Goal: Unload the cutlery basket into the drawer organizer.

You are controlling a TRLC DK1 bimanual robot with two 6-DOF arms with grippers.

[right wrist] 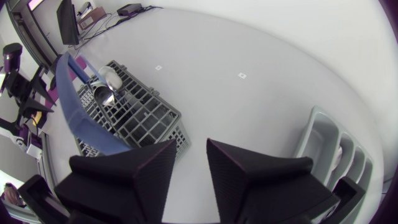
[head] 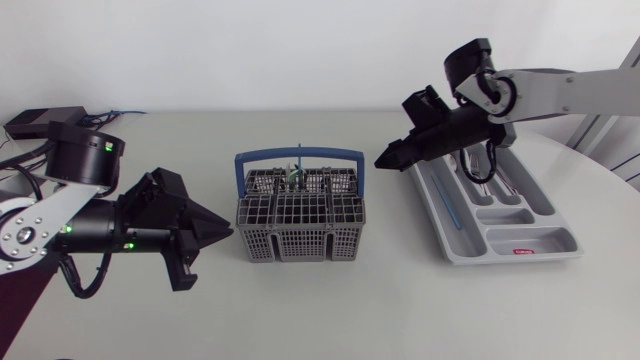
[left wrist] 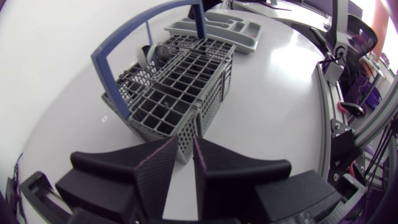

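Note:
The grey cutlery basket [head: 298,212] with a blue handle [head: 298,155] stands mid-table; a few pieces of cutlery [left wrist: 163,51] stick up in its far compartments. The grey drawer organizer [head: 500,205] lies to its right and holds some cutlery [head: 480,165]. My left gripper [head: 228,232] points at the basket's left wall, a short way off. In the left wrist view its fingers [left wrist: 165,162] stand narrowly apart with nothing between them. My right gripper [head: 385,160] hovers by the organizer's far left corner, aimed at the basket [right wrist: 134,115]. Its fingers [right wrist: 236,162] keep a gap and hold nothing.
A black box with cables [head: 45,120] sits at the table's far left corner. The curved table edge [head: 610,190] runs just right of the organizer. White tabletop shows in front of the basket and between the basket and the organizer.

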